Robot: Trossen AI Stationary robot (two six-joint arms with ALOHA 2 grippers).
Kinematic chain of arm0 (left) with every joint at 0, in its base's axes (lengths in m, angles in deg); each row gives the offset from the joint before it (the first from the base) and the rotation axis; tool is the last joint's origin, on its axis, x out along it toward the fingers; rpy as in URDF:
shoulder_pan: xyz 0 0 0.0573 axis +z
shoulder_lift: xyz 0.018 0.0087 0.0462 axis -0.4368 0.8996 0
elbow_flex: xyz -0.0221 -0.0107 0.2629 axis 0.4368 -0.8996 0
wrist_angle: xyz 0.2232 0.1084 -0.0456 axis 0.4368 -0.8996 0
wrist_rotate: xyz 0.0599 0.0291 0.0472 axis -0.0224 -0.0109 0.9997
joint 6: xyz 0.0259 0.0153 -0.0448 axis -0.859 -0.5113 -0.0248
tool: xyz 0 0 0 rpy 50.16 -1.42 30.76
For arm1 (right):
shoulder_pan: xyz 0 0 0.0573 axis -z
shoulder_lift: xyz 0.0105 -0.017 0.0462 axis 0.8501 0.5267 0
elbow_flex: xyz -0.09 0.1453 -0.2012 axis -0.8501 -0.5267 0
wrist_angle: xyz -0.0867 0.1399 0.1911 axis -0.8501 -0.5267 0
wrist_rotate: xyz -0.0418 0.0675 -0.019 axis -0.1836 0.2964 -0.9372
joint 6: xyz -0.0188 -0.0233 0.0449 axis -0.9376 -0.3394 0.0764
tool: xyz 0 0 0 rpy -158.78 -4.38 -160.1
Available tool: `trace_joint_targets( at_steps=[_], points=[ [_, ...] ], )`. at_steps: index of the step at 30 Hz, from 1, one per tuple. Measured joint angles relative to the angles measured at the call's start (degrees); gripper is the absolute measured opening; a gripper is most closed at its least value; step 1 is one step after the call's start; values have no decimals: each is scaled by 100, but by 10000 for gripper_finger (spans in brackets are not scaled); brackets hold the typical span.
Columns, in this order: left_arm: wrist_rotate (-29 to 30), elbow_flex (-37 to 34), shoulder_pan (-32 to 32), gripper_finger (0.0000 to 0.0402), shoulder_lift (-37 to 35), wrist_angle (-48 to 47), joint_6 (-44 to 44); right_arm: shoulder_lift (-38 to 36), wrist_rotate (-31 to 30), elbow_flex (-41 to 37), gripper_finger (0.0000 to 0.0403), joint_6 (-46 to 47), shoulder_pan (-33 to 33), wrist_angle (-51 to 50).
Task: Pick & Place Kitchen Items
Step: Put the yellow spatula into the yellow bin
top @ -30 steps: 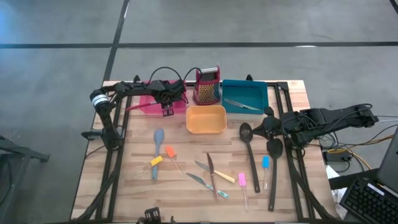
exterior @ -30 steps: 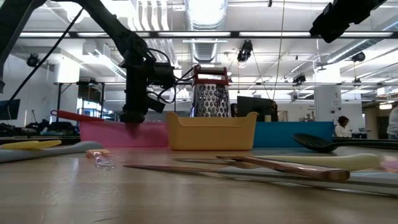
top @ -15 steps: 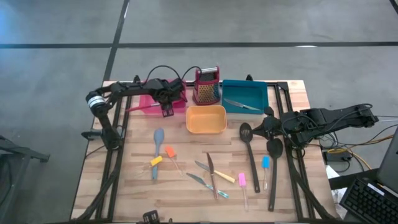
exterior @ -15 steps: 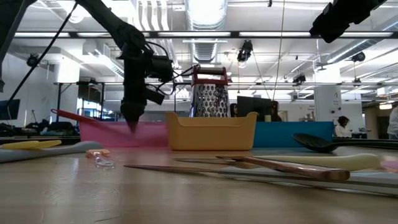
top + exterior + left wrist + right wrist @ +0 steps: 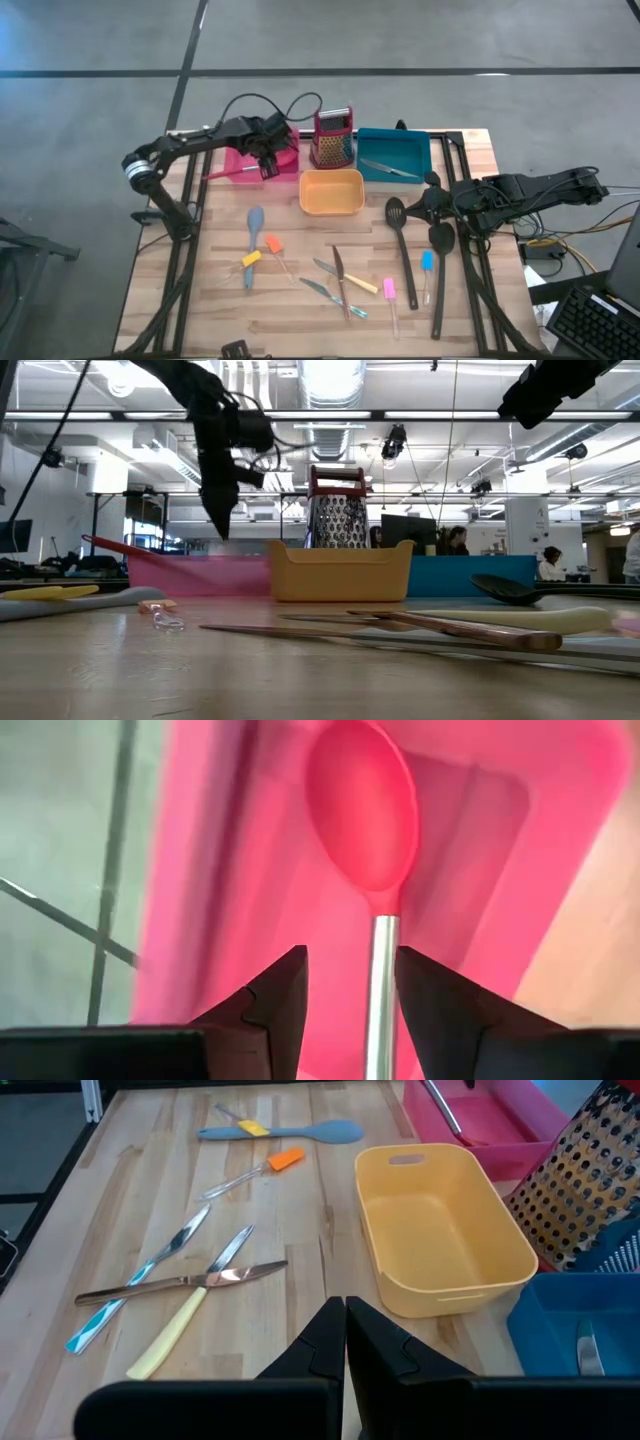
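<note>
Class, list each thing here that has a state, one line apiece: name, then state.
Left gripper: open, empty, raised above the pink tray.
Right gripper: shut, empty, waiting at the table's right edge.
Red spoon: lying in the pink tray.
Orange tray: empty.
Teal tray: holds a knife.
Grater: upright.

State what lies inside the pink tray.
A red spoon with a metal handle lies in the pink tray. The left end effector hides part of that handle.
</note>
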Motion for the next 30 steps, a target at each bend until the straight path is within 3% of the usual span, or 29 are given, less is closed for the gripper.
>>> trace_joint_targets(
  at_steps=[20,30],
  points=[
    [-301,-10,-383,152,-2423,-2,1008,-1,-1,0,8,-1,1,-1],
    [-299,-13,-1437,137,-3127,-69,1460,0,0,0,8,-1,2,-1]
  ],
)
